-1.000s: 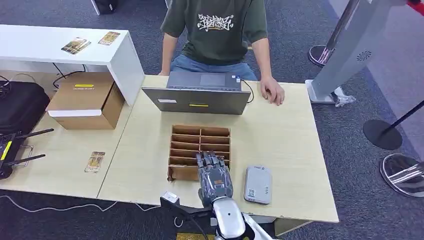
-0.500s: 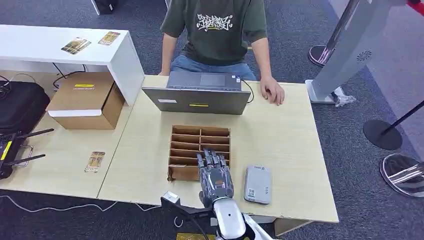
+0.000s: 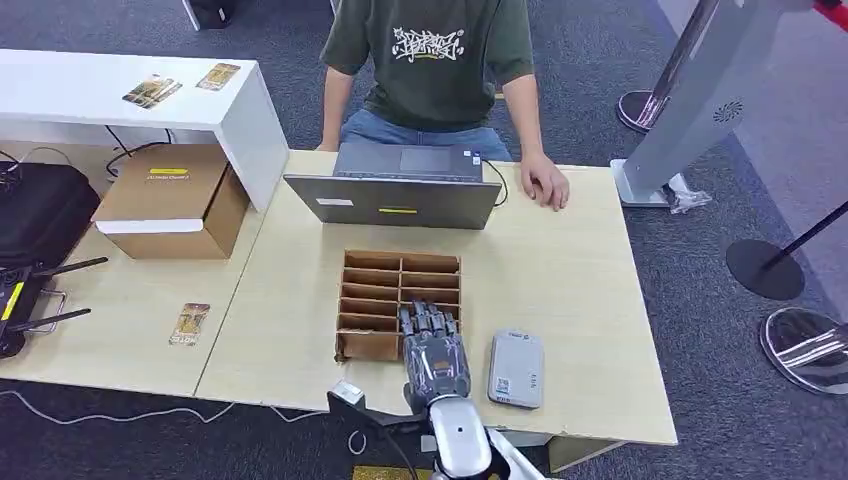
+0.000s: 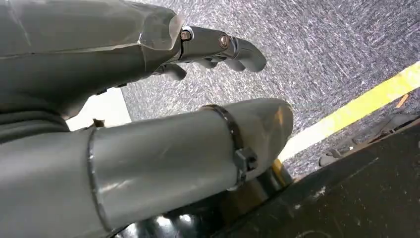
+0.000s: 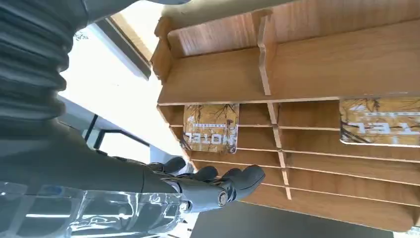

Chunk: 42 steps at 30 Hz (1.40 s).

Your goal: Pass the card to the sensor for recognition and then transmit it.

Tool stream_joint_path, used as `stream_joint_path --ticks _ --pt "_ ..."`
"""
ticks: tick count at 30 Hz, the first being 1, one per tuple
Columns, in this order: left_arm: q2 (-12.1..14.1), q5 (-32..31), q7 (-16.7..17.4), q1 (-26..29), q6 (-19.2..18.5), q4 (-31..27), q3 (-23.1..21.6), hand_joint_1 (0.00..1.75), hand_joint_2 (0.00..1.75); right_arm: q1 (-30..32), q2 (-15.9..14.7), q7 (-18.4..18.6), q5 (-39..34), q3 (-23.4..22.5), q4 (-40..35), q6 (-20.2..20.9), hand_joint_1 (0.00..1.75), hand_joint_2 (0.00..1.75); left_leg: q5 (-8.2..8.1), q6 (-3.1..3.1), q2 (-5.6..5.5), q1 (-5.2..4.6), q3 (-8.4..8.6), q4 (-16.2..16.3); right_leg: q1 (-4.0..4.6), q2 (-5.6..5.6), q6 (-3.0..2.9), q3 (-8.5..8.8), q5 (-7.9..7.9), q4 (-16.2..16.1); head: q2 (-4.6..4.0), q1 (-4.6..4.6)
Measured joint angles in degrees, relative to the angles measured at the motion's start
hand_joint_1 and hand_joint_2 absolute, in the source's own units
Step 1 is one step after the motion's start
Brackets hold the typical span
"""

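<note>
From the head view you see your right hand (image 3: 434,352) stretched flat over the near right corner of the wooden card rack (image 3: 400,303), fingers extended and slightly apart, holding nothing. The rack stands in the middle of the pale worktop (image 3: 560,270), and just to the right of your hand lies the grey sensor (image 3: 516,368), flat on the worktop and apart from the rack. Behind the rack stands a laptop (image 3: 396,187), and behind that sits a person in a dark green shirt (image 3: 432,55) with one hand (image 3: 544,185) resting on the worktop. On the left you have a cardboard box (image 3: 172,199), a loose card (image 3: 189,324) lying flat near the front edge, and two more cards (image 3: 180,84) on the white shelf (image 3: 90,92). In the left wrist view your left hand (image 4: 208,47) hangs over grey carpet (image 4: 322,54) with a yellow floor line (image 4: 356,106); its fingers are loosely curled and apart with nothing in them. In the right wrist view the right hand's fingers (image 5: 233,184) reach close to the rack's open front, empty, while one hotel card (image 5: 210,128) sits upright in a slot of one column and a second hotel card (image 5: 380,121) sits in a slot of the neighbouring column, neither touched by the hand.
</note>
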Motion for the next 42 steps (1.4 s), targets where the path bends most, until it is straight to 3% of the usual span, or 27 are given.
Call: stream_joint_path --ticks 11,19,31,32,33,34,35,42 --pt "0.0 -0.7 0.1 0.0 -0.4 0.0 -0.6 0.0 0.0 -0.5 0.4 0.1 0.8 -1.7 1.3 -0.8 0.0 1.75 0.0 0.0 0.0 0.0 0.0 0.0 0.0 0.0 0.0 0.0 0.0 0.0 0.0 0.0" --pt "-0.2 -0.6 0.8 0.0 -0.3 0.0 -1.1 0.0 0.0 -0.8 0.4 -1.9 1.2 -2.3 1.6 -1.5 0.0 1.75 0.0 0.0 0.0 0.0 0.0 0.0 0.0 0.0 0.0 0.0 0.0 0.0 0.0 0.0" --pt "0.2 -0.3 -0.9 0.4 -0.3 0.0 -1.4 0.0 0.0 -0.8 0.4 -2.2 1.0 -2.3 1.4 -1.7 0.0 1.75 0.0 0.0 0.0 0.0 0.0 0.0 0.0 0.0 0.0 0.0 0.0 0.0 0.0 0.0" --pt "0.2 -0.3 -1.0 0.4 -0.2 0.0 -1.4 0.0 0.0 -0.8 0.4 -2.2 1.0 -2.3 1.3 -1.7 1.03 1.75 0.0 0.0 0.0 0.0 0.0 0.0 0.0 0.0 0.0 0.0 0.0 0.0 0.0 0.0" --pt "0.2 -0.3 -1.0 0.4 -0.2 0.0 -1.4 0.0 0.0 -0.6 0.4 -2.1 0.7 -2.3 1.1 -1.7 1.03 1.75 0.0 0.0 0.0 0.0 0.0 0.0 0.0 0.0 0.0 0.0 0.0 0.0 0.0 0.0" --pt "0.2 -0.3 -1.0 0.4 -0.2 0.0 -1.4 0.0 0.0 -0.5 0.4 -2.1 0.7 -2.4 0.8 -1.7 1.5 1.75 0.0 0.0 0.0 0.0 0.0 0.0 0.0 0.0 0.0 0.0 0.0 0.0 0.0 0.0" --pt "0.3 -0.3 -1.0 0.4 -0.2 0.0 -1.4 0.0 0.0 -0.4 0.4 -2.1 0.7 -2.5 0.6 -1.7 1.64 1.75 0.0 0.0 0.0 0.0 0.0 0.0 0.0 0.0 0.0 0.0 0.0 0.0 0.0 -0.02" --pt "0.4 -0.3 -1.0 0.5 0.0 0.0 -1.4 0.0 0.0 0.5 0.2 -2.0 0.5 -3.0 -0.7 -1.7 1.54 1.75 0.0 0.0 0.0 0.0 0.0 0.0 0.0 0.0 0.0 0.0 0.0 0.0 0.0 0.0"
